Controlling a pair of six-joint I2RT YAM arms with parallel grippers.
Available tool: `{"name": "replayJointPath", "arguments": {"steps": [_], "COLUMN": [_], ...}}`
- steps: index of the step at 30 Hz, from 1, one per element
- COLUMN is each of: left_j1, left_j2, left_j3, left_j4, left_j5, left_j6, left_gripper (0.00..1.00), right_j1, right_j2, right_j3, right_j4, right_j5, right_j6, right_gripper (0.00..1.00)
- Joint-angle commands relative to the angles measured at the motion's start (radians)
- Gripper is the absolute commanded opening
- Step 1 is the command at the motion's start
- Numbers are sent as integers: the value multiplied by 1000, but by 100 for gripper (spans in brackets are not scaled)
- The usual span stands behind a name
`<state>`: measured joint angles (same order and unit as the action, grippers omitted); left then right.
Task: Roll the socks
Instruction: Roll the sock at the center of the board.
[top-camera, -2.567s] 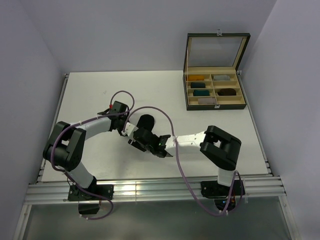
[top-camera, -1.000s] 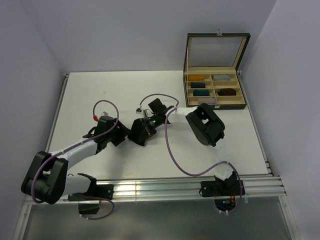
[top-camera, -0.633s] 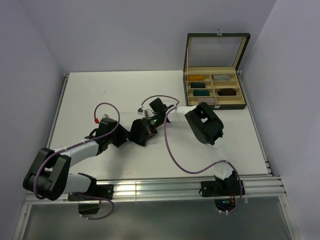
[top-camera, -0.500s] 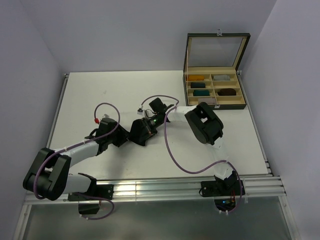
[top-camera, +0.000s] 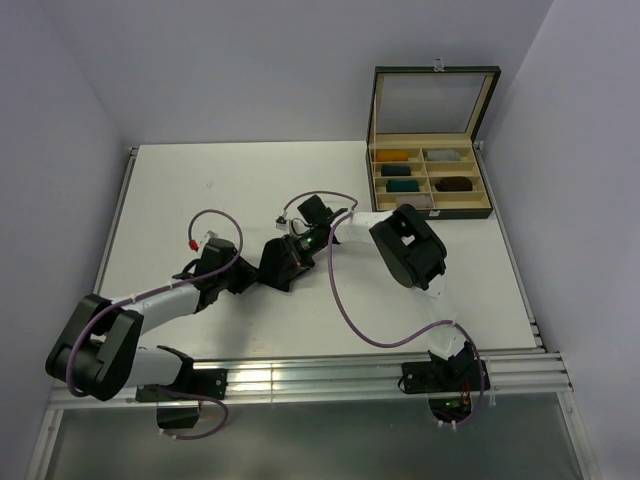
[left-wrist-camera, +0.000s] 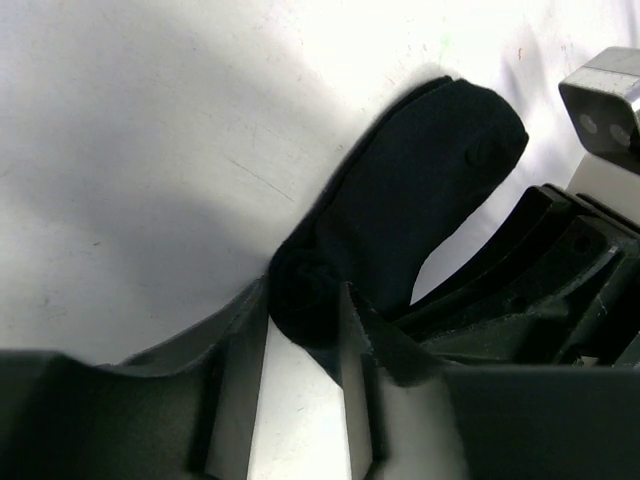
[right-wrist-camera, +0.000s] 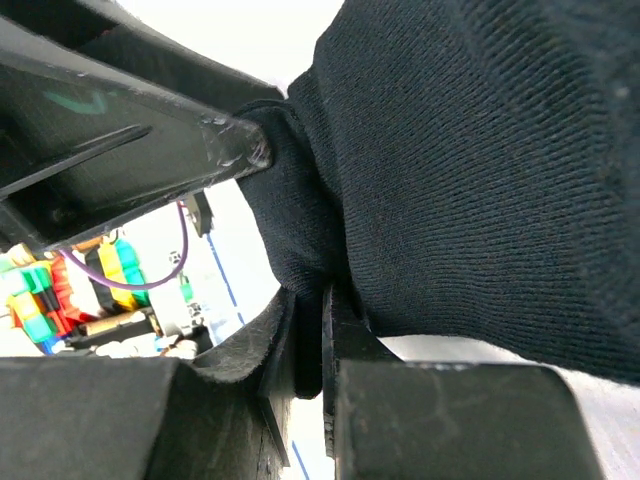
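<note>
A black sock (top-camera: 276, 263) lies bunched at the table's middle, between my two grippers. In the left wrist view it (left-wrist-camera: 420, 170) runs up and right from a rolled end. My left gripper (left-wrist-camera: 303, 297) is closing on that rolled end and shows in the top view (top-camera: 250, 277) just left of the sock. My right gripper (right-wrist-camera: 322, 300) is shut on a fold of the knitted sock (right-wrist-camera: 480, 150) and meets it from the upper right in the top view (top-camera: 292, 248). No striped brown sock can be told apart.
An open compartment box (top-camera: 431, 212) stands at the back right, its lid up, with mustard (top-camera: 396, 155), grey (top-camera: 446, 155) and teal (top-camera: 402, 185) rolled bundles inside. Purple cables loop over both arms. The right arm's elbow (top-camera: 408, 250) hangs right of the sock.
Since 2.6 s ago both arms have swung round to opposite sides of the sock. Over the last second my left gripper has edged right toward the sock; the right one stays put.
</note>
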<state>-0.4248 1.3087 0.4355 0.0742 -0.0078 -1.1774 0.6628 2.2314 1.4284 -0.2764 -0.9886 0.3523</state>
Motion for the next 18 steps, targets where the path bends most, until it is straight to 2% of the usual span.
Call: {"name": "replayJointPath", "arguments": {"steps": [1,5,7,12,13,14,15,17,18], "left_j1": [-14,-15,-15,-15,-15,-15,-15,-15,-15], "left_j2": [26,53,82,138,159,199,211,242,266], "left_j3": [-23,-1,15,78,94,168,169,226,241], "left_j4": [-70,-105,-116,-97,-102,-135,-136,-169,-172], "left_j5": [-50,-55,-52,-11,-1,17,17,32,40], "left_j6": [-21,-15,2,76,91,163,163,206,219], "left_gripper": [30,8,0,0,0,0,0,0,0], "right_j1": [-2,0,1,14,27,59,60,110,132], "right_j2": [28,-15,-47,-217,-257,-408,-409,-500,-524], "right_j3": [20,-17,-42,-173,-199,-315,-316,-384,-402], "right_j4": [29,69,94,164,204,271,273,325,354], "right_j5": [71,116,149,332,378,588,590,735,872], "right_j6": [27,39,33,-16,-25,-88,-88,-148,-171], "right_gripper": [0,0,5,31,33,43,43,48,50]}}
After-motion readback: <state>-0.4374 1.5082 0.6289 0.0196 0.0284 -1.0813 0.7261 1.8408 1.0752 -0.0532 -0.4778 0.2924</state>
